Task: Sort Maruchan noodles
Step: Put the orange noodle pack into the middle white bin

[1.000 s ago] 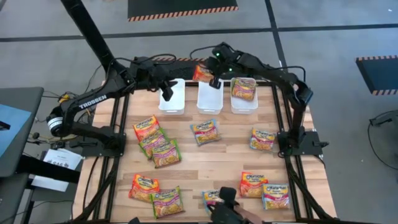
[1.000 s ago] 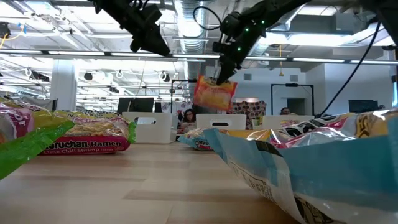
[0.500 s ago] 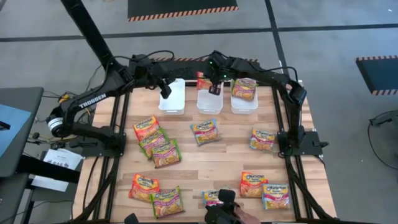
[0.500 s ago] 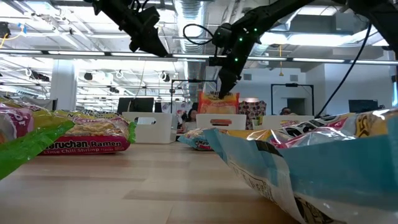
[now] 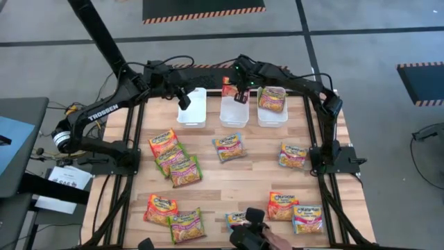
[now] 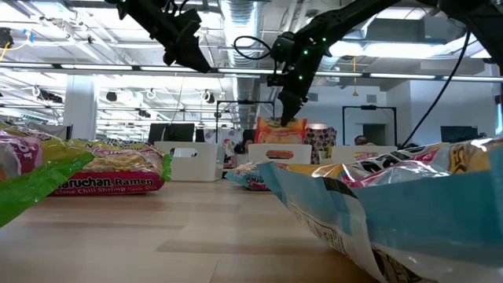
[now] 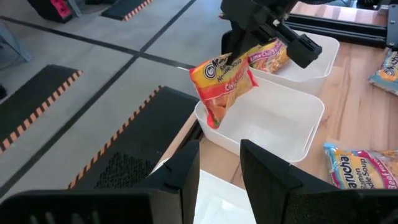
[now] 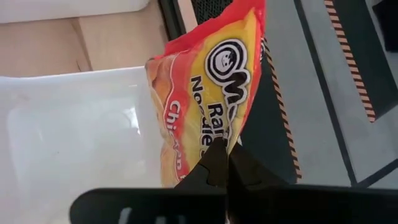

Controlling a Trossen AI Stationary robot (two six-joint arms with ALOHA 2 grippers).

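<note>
My right gripper (image 5: 240, 95) is shut on an orange Maruchan packet (image 7: 222, 84) that hangs over the far rim of the middle white bin (image 5: 234, 114). The low view shows the packet (image 6: 278, 130) just above that bin. My left gripper (image 7: 221, 163) is open and touches nothing. It hovers above the left white bin (image 5: 192, 111). One packet (image 5: 272, 99) lies in the right bin (image 5: 272, 118). Several more packets (image 5: 173, 160) lie flat on the wooden table. My right gripper pinches the orange packet by its upper edge (image 8: 214, 134) between its two fingers (image 8: 217, 163), coming from above and pointing down. The packet hangs upright below the fingers. Its lower end (image 7: 213, 118) is at the middle bin's far rim; I cannot tell whether it touches.
The three bins stand side by side along the table's far edge. Packets lie on the left (image 5: 161, 143), in the middle (image 5: 229, 147), on the right (image 5: 293, 155) and along the near edge (image 5: 283, 205). A dark camera mount (image 5: 251, 235) sits at the near edge.
My right gripper has come down with the orange packet toward the middle bin. The packet hung tilted and higher a second ago; now it hangs lower and more upright at the bin's far rim. The gripper has stayed shut on it.
</note>
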